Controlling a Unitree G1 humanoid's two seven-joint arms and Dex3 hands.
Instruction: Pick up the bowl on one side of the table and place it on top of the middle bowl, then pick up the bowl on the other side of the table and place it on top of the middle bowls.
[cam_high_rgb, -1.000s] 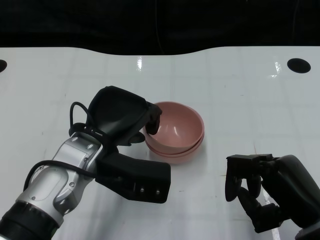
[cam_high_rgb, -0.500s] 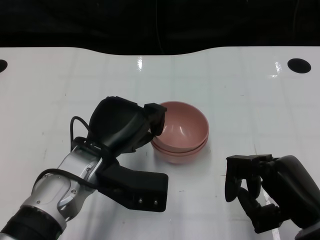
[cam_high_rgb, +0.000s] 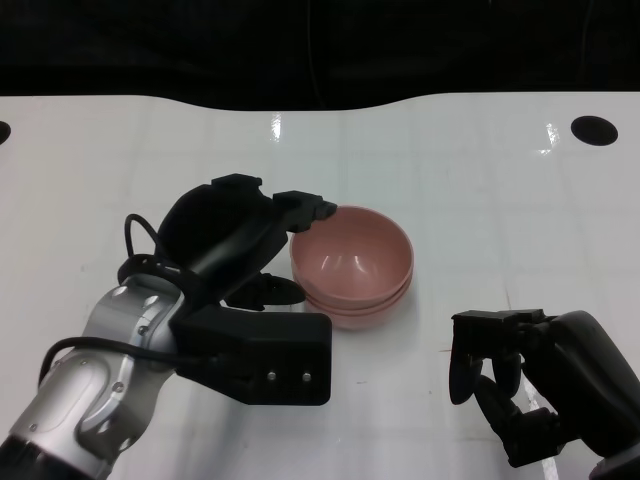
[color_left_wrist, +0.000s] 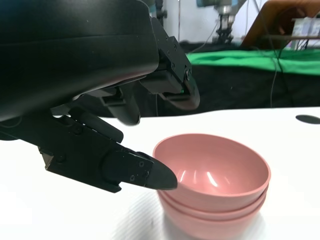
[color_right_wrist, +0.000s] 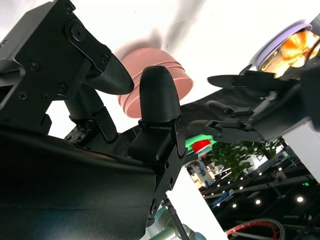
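Pink bowls (cam_high_rgb: 352, 268) sit nested in a stack of 3 near the middle of the white table (cam_high_rgb: 480, 180), the rims showing as separate bands in the left wrist view (color_left_wrist: 215, 200). The left hand (cam_high_rgb: 235, 240) hovers just beside the stack on its left, fingers (cam_high_rgb: 305, 207) spread and reaching over the near rim, holding nothing; the left wrist view shows the lower fingertip overlapping the top bowl's rim. The silver left forearm (cam_high_rgb: 110, 360) slants in from the lower left corner. The right hand (cam_high_rgb: 510, 375) rests low at the lower right, well apart from the bowls, fingers curled inward with nothing in them. Compared with 0.5 seconds earlier, the left hand has opened its fingers wider at the top bowl's rim, while the stack sits in about the same spot and the right hand has not moved. The left side of the stack is partly hidden behind the left hand in the head view. The right wrist view is turned on its side and mostly filled by black fingers (color_right_wrist: 157, 100), with only a slice of the pink stack (color_right_wrist: 165, 70) visible behind them.
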